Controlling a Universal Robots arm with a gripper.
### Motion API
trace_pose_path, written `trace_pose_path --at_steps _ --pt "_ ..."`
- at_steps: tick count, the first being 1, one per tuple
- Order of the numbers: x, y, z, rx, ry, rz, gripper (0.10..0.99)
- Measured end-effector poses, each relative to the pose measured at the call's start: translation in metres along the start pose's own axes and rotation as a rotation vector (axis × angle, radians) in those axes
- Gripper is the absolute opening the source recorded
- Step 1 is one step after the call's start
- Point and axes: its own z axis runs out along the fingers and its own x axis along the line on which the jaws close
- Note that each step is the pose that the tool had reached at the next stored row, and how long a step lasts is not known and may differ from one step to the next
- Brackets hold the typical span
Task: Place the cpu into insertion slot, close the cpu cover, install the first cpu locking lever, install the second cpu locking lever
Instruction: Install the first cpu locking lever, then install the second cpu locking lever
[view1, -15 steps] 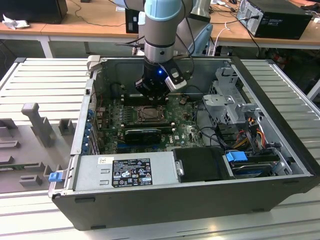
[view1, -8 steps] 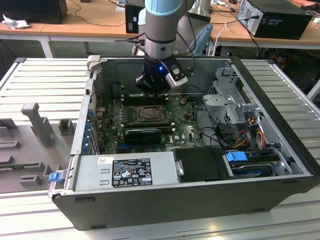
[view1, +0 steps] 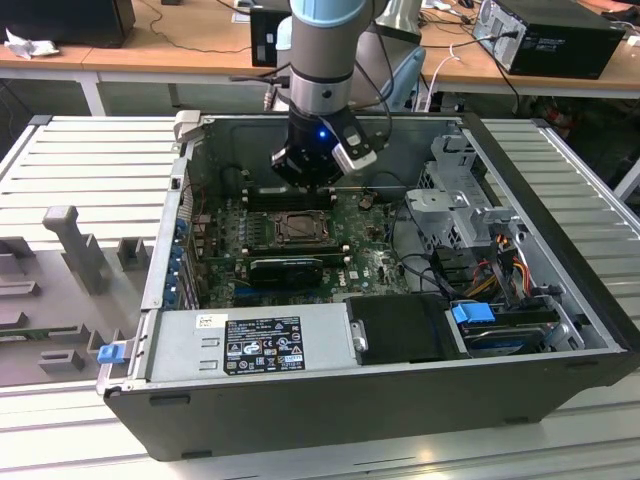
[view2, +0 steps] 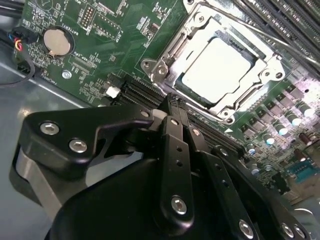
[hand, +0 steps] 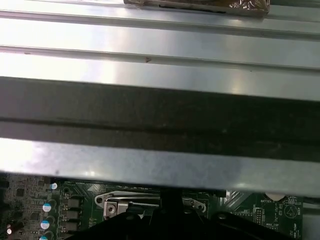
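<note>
The cpu (view2: 217, 67) lies flat in the insertion slot (view2: 176, 89), its pale silver face showing through the window of the cpu cover (view2: 162, 67), which lies down over it. A thin metal lever (view2: 280, 42) runs along the socket's far side. My gripper (view2: 171, 103) hovers just off one corner of the socket, its black fingers (view2: 175, 135) shut together with nothing between them. In the exterior view the gripper (view1: 308, 185) hangs inside the open computer case, just behind the insertion slot (view1: 300, 228). In the first wrist view an edge of the socket frame (hand: 125, 202) peeks below the case wall.
A black expansion card (view1: 285, 270) lies in front of the socket and long memory slots (view1: 285, 195) behind it. The power supply (view1: 250, 345) fills the case front; a drive cage (view1: 460, 200) and cables sit at the exterior view's right. A coin battery (view2: 56, 41) sits on the board.
</note>
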Motion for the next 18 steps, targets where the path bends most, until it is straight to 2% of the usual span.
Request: trace_pose_path --at_steps 11,14,16,18 --pt "0.0002 -0.0042 -0.0002 0.001 0.0002 0.000 0.106" --pt "0.0004 -0.0087 -0.0003 0.001 0.0000 0.000 0.106" --pt "0.0005 -0.0092 -0.0021 0.001 0.0001 0.000 0.106" --pt "0.0005 -0.0089 -0.0078 0.001 -0.0001 0.000 0.106"
